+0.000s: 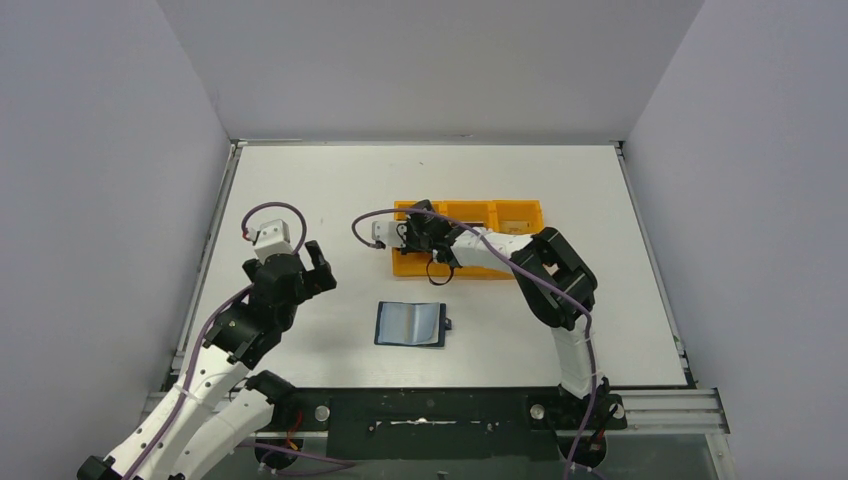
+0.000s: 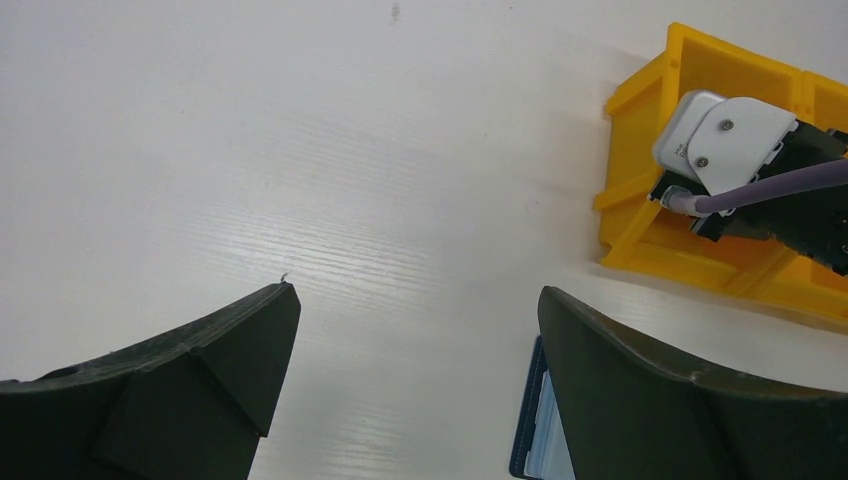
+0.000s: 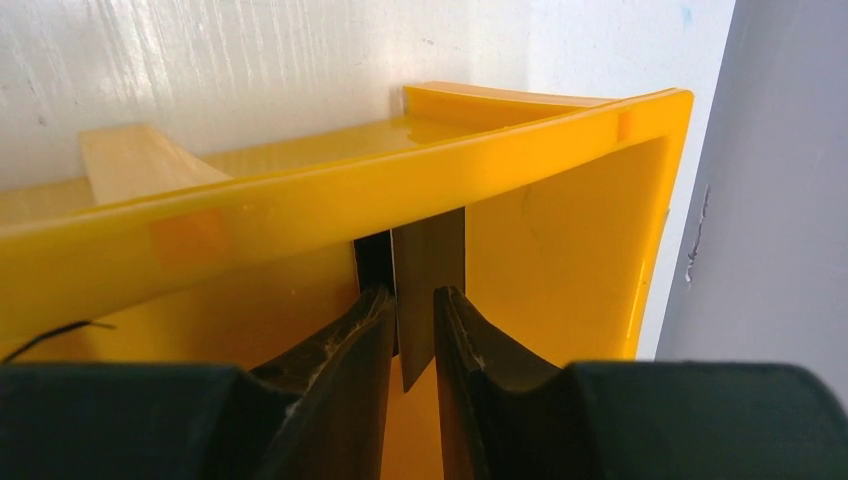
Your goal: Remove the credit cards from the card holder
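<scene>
The card holder lies open and flat on the table, dark navy with a lighter blue inside; its edge shows in the left wrist view. My right gripper hangs over the left compartment of the orange tray. In the right wrist view its fingers stand slightly apart, with a thin credit card tilted between them against the left finger. My left gripper is wide open and empty above bare table, left of the card holder.
The orange three-compartment tray sits behind the card holder; its left wall fills the right wrist view. A pale beige flat piece shows beyond that wall. White walls enclose the table on three sides.
</scene>
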Controlling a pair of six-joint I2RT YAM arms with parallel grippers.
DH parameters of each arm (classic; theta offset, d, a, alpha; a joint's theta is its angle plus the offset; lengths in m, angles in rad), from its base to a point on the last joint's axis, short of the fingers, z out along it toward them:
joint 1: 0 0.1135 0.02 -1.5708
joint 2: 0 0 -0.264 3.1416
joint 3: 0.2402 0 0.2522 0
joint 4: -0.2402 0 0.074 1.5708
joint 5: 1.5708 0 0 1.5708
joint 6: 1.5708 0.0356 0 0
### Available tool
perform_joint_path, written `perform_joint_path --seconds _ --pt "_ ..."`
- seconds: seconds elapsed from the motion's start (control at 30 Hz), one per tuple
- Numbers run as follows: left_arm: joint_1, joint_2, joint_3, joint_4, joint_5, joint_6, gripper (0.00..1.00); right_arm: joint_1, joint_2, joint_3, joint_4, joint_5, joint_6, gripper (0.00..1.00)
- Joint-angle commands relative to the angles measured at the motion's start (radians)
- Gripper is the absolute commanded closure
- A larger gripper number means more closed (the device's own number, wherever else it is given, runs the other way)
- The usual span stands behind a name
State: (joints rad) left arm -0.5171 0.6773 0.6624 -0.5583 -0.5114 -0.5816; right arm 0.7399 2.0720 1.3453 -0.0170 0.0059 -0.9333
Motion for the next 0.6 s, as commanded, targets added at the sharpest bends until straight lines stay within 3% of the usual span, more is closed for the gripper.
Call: perform_joint_path --seconds 0.0,0.57 --pt "0.005 0.0 0.023 0.022 0.006 0.006 0.08 -0.005 -0.046 -0.003 0.027 -0.006 0.002 0.75" --pt "0.006 0.002 0.022 0.023 0.017 0.006 0.08 -0.012 -0.141 -0.039 0.079 -0.01 0.105 0.59"
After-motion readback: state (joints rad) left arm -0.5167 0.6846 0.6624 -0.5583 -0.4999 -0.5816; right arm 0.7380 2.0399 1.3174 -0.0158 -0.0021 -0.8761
